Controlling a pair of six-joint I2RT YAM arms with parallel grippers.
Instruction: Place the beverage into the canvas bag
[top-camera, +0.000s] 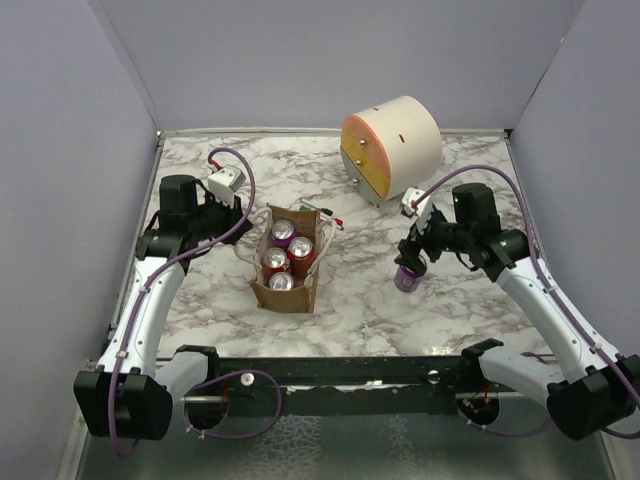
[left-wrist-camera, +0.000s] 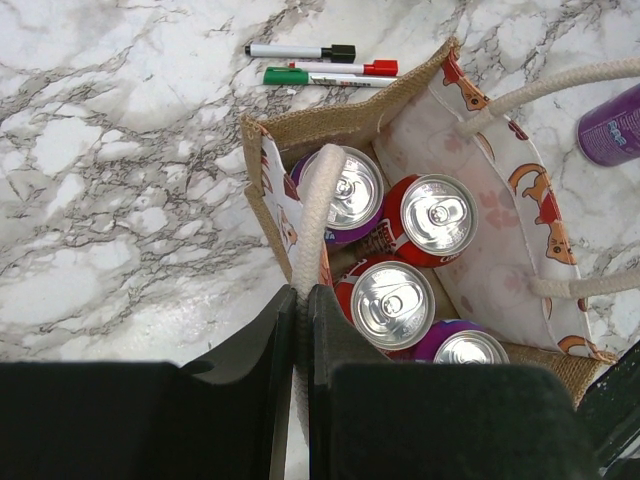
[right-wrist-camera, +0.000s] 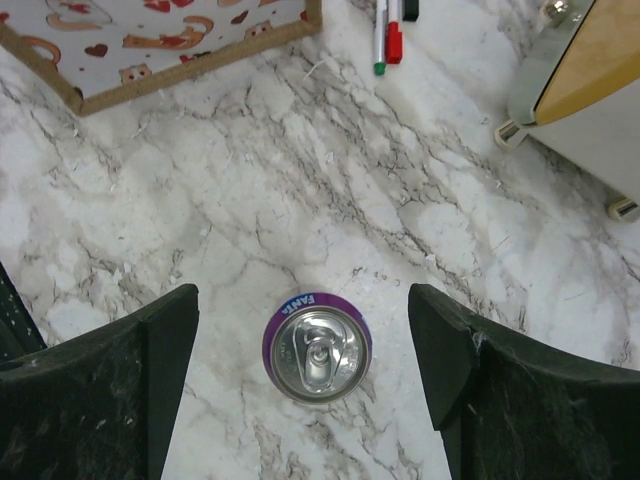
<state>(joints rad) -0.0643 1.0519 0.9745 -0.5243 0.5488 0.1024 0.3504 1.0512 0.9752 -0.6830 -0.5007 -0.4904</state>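
The can (right-wrist-camera: 317, 356) stands upright on the desk (top-camera: 350, 310), right of centre and well apart from the bag (top-camera: 285, 297).

The right end effector (right-wrist-camera: 303, 310) is wide open and is still above the can, not yet around it. The left end effector (left-wrist-camera: 302, 300) is clamped on a bag handle (left-wrist-camera: 318, 215).

**Hazards**
- An off-centre closure could tip the can.
- Four cans already fill the bag, so a fifth will likely strike their tops or the rim.
- If the handle slips, the bag mouth may sag.

**Clearance**
- Bare desk lies between the can and the bag.
- The drum (top-camera: 395, 145) stands toward the far edge, behind the right arm.
- Markers (left-wrist-camera: 320, 62) lie just beyond the bag.
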